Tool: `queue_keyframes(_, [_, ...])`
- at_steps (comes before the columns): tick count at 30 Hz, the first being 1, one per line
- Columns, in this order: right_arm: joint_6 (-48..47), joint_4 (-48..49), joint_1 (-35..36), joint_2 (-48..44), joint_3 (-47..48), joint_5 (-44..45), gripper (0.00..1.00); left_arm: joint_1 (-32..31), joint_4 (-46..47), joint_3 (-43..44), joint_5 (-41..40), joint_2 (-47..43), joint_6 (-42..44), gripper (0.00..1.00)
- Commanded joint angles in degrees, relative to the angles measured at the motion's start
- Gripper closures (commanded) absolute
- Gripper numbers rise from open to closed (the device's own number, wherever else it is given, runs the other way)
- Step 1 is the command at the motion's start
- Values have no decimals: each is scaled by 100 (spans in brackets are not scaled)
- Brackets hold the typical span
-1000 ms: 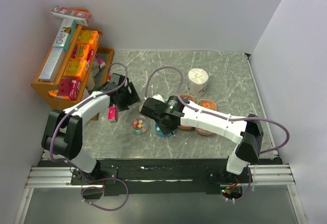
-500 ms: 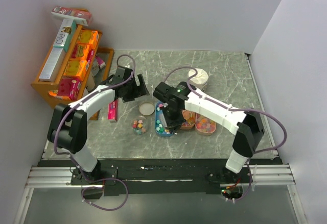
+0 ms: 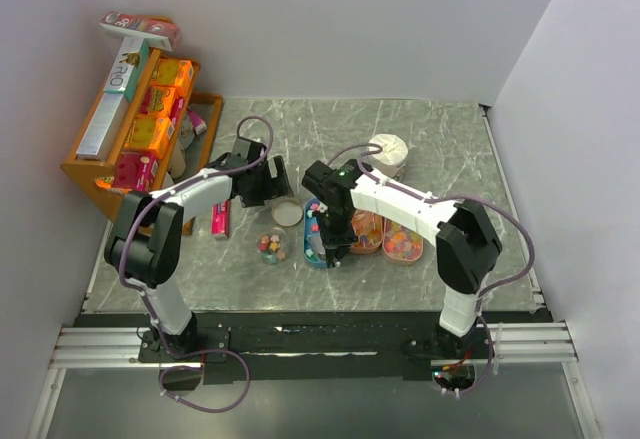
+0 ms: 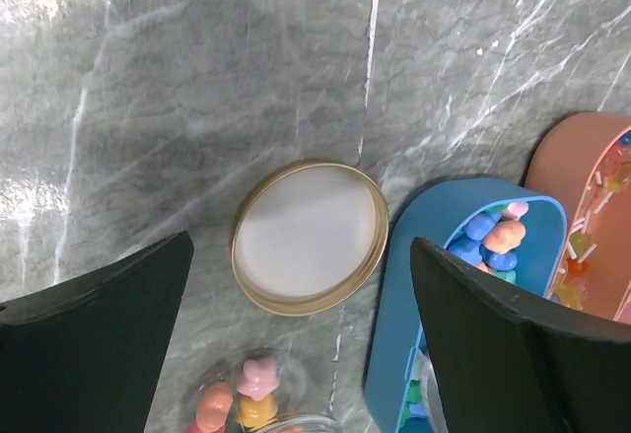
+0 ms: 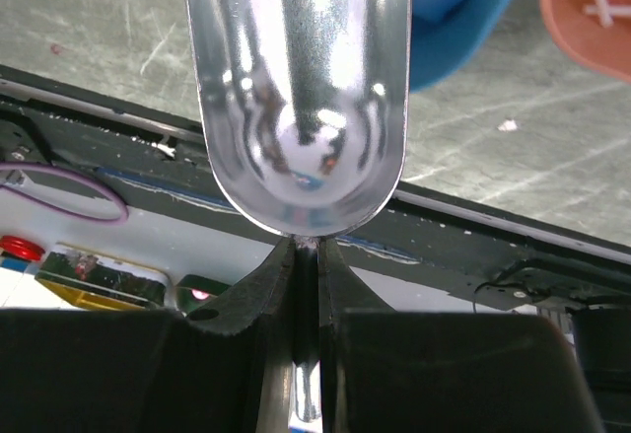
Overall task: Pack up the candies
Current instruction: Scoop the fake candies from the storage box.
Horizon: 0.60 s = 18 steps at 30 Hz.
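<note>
The candies lie in a blue tray and in a small clear jar. In the left wrist view the candies fill the blue tray, and a few show in the jar at the bottom edge. The jar's gold-rimmed lid lies flat on the table, also seen from above. My left gripper hovers open over the lid, its fingers either side. My right gripper is shut on the handle of a metal scoop, which is empty and held over the blue tray.
Two orange trays of candies sit right of the blue tray. A white paper cup stands behind them. A flat pink packet lies left of the jar. A wooden rack with orange boxes stands at the far left.
My right gripper has come down with the scoop, settling over the blue tray. My left gripper has moved right to above the lid, which now shows.
</note>
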Motion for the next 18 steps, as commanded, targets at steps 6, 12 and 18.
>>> queue_keyframes(6, [-16,53,-303,372,71,-285,100,-63,-429,553,52,-21,42,1])
queue_keyframes(12, [63,-26,-330,697,219,-215,100,-63,-535,572,-45,-135,103,1])
queue_keyframes(18, [230,9,-435,838,185,-14,100,-63,-535,537,16,-126,59,1])
